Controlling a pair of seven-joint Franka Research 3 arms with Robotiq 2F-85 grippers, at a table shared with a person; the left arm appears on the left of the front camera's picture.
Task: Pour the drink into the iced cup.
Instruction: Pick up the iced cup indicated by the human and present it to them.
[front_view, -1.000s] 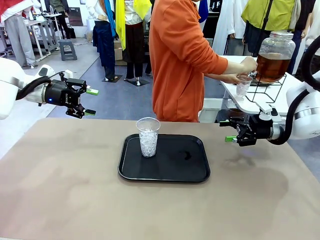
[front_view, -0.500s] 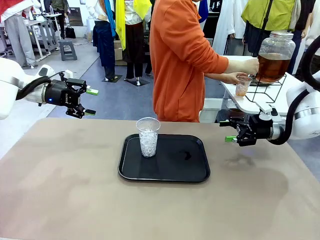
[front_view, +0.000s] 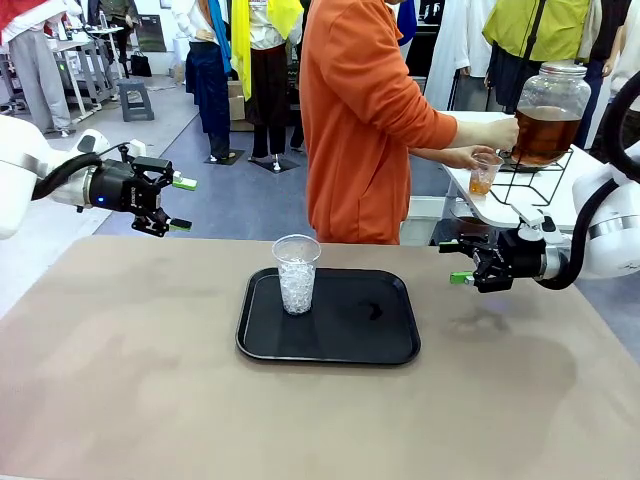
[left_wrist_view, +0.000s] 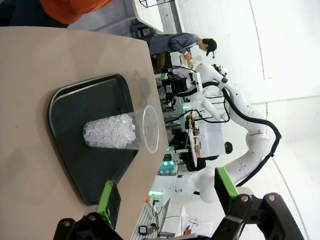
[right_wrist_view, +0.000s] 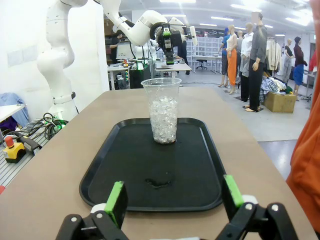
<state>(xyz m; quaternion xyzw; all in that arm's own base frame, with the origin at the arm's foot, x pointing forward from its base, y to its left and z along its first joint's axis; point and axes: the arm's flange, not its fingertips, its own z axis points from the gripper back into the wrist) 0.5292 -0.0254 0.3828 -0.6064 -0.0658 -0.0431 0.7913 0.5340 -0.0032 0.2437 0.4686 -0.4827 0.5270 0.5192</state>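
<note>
The iced cup (front_view: 296, 272), clear plastic and half full of ice, stands upright at the left end of a black tray (front_view: 372, 342). The amber drink (front_view: 544, 136) fills a big glass dispenser jar on a side table at the back right. There a person in orange holds a small clear cup (front_view: 484, 173) under the tap, with some drink in its bottom. My left gripper (front_view: 178, 205) hovers open off the table's far left corner. My right gripper (front_view: 455, 262) hangs open to the right of the tray. Both wrist views look at the iced cup (left_wrist_view: 120, 134) (right_wrist_view: 162, 111) between open fingers, well away.
The tan table has free room around the tray (right_wrist_view: 150, 172), which carries a small dark smear (right_wrist_view: 159, 184). The person's side table with a wire stand (front_view: 530, 185) is behind my right arm. The left arm's gripper (right_wrist_view: 170, 36) shows beyond the cup in the right wrist view.
The person's hand went to the jar's tap, and the small cup, empty before, now holds amber drink. Both arms have stayed still.
</note>
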